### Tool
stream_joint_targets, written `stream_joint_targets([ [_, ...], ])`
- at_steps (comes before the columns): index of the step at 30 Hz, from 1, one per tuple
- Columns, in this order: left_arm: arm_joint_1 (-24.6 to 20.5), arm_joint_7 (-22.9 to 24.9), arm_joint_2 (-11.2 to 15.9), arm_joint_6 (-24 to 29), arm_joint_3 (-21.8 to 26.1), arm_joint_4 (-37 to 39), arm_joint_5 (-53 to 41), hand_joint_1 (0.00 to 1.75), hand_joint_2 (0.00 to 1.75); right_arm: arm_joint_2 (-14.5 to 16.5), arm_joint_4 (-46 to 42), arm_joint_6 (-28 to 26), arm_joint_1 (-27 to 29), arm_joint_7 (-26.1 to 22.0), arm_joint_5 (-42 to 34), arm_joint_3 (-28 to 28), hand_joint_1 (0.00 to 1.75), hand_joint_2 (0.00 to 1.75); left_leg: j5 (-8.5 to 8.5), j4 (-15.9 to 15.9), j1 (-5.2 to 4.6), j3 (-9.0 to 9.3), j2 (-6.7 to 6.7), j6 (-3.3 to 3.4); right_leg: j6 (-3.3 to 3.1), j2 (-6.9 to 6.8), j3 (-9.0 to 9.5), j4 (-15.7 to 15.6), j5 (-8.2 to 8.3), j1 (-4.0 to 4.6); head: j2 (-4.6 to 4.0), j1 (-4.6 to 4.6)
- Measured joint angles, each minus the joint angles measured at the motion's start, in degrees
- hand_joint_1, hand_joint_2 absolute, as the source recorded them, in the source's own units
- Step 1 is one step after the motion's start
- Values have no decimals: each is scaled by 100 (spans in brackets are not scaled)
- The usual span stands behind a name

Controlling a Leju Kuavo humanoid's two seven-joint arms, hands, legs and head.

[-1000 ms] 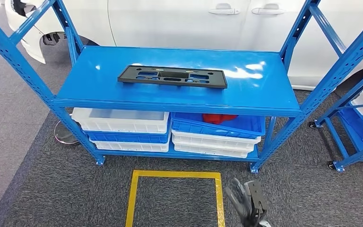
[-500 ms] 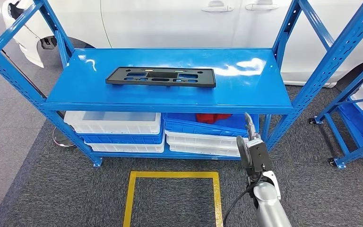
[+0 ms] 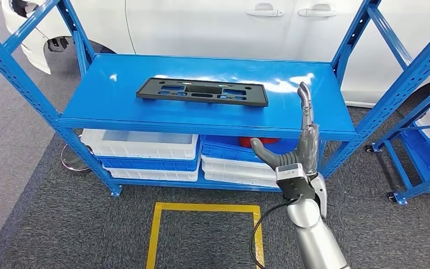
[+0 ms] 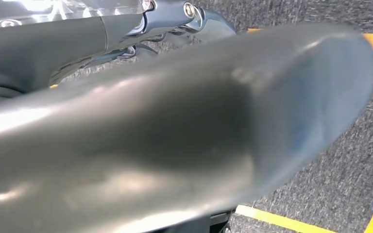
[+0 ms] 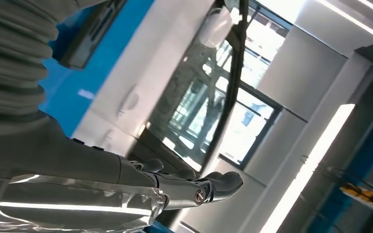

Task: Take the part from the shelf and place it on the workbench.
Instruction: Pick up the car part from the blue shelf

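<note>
A flat black plastic part (image 3: 202,91) with several cut-outs lies on the top board of the blue shelf (image 3: 117,109), left of centre. My right hand (image 3: 297,151) is raised in front of the shelf's right front edge, fingers stretched upward and thumb spread to the left, holding nothing. It is to the right of the part and apart from it. In the right wrist view the fingers (image 5: 194,187) reach out empty, with the part (image 5: 92,34) on the blue board behind them. In the left wrist view my left hand (image 4: 175,145) is a blurred grey mass over carpet, holding nothing.
White and blue bins (image 3: 145,148) fill the lower shelf level; one blue bin holds a red item (image 3: 260,141). A white car (image 3: 201,22) stands behind the shelf. A yellow tape square (image 3: 207,208) marks the carpet in front. Another blue rack (image 3: 425,157) stands at the right.
My right arm has risen from low near the floor to the shelf's front edge, its fingers now pointing up. The camera has shifted a little; the part has not moved.
</note>
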Motion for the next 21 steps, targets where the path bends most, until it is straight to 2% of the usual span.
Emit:
stream_joint_targets([
  [2, -20, -24, -3, 25, -43, 21, 84, 0, 0, -1, -92, -227, -45, 36, 284, 197, 0, 175, -49, 35, -11, 28, -8, -37, -32, -2, 359, -807, 416, 6, -1, -1],
  [3, -38, -37, -4, 35, -66, 34, 121, 0, 0, 0, -119, -334, -71, 65, 445, 300, 0, 175, -75, 54, -21, 29, -12, -64, -57, -2, 500, -1125, 531, 13, -1, -3],
  [4, -56, -47, -4, 46, -94, 50, 155, 0, 0, 1, -130, -431, -90, 94, 606, 401, 0, 175, -94, 68, -32, 25, -13, -93, -82, 0, 576, -1306, 567, 22, -1, -5],
  [8, -97, -72, 1, 74, -176, 97, 259, 0, 0, 24, -93, -739, -103, 223, 1290, 793, 0, 175, -190, 141, -20, 13, -4, -221, -206, 15, 629, -1410, 527, 21, -1, -9],
  [9, -105, -78, 2, 78, -193, 99, 281, 0, 0, 47, -61, -803, -108, 259, 1476, 885, 0, 175, -288, 318, -11, -61, -2, -255, -236, 10, 658, -1430, 520, 6, -1, -15],
  [10, -113, -82, 4, 82, -213, 104, 301, 0, 0, 74, -16, -858, -110, 293, 1659, 973, 0, 175, -433, 624, 0, -207, -1, -284, -259, 4, 687, -1442, 508, -4, -1, -21],
  [12, -125, -88, 8, 87, -255, 123, 332, 0, 0, 123, 111, -949, -105, 372, 2033, 1143, 0, 175, -742, 1436, 15, -646, 0, -330, -281, 0, 724, -1442, 469, -1, -1, -31],
  [13, -126, -88, 11, 92, -273, 135, 341, 0, 0, 142, 179, -984, -97, 409, 2209, 1213, 0, 175, -794, 1719, 18, -826, 0, -340, -282, 2, 747, -1441, 447, 1, -1, -31],
  [14, -123, -88, 14, 97, -286, 146, 350, 0, 0, 158, 240, -1018, -90, 448, 2380, 1272, 0, 175, -728, 1793, 18, -909, 0, -341, -278, 7, 778, -1441, 422, 1, -1, -31],
  [15, -121, -88, 16, 102, -295, 153, 360, 0, 0, 177, 294, -1053, -87, 486, 2540, 1323, 0, 175, -540, 1622, 18, -873, 0, -333, -269, 13, 822, -1441, 391, 0, 0, -32],
  [17, -120, -90, 25, 111, -303, 171, 383, 0, 0, 211, 376, -1107, -91, 543, 2792, 1403, 0, 175, -56, 833, 14, -558, 1, -293, -238, 20, 929, -1444, 317, 2, -1, -28],
  [18, -126, -95, 29, 114, -304, 181, 391, 0, 0, 228, 411, -1125, -98, 567, 2881, 1435, 0, 175, 89, 463, 1, -399, 0, -258, -211, 22, 965, -1445, 283, 11, 0, -30],
  [19, -135, -98, 32, 115, -305, 190, 396, 0, 0, 241, 442, -1133, -106, 594, 2949, 1463, 0, 175, 147, 237, -14, -301, -1, -219, -182, 22, 984, -1453, 261, 17, 0, -28],
  [21, -149, -108, 34, 116, -311, 203, 400, 0, 0, 255, 535, -1142, -137, 702, 3106, 1539, 0, 175, 102, 105, -36, -252, -6, -131, -112, 25, 996, -1445, 261, 30, 1, -23],
])
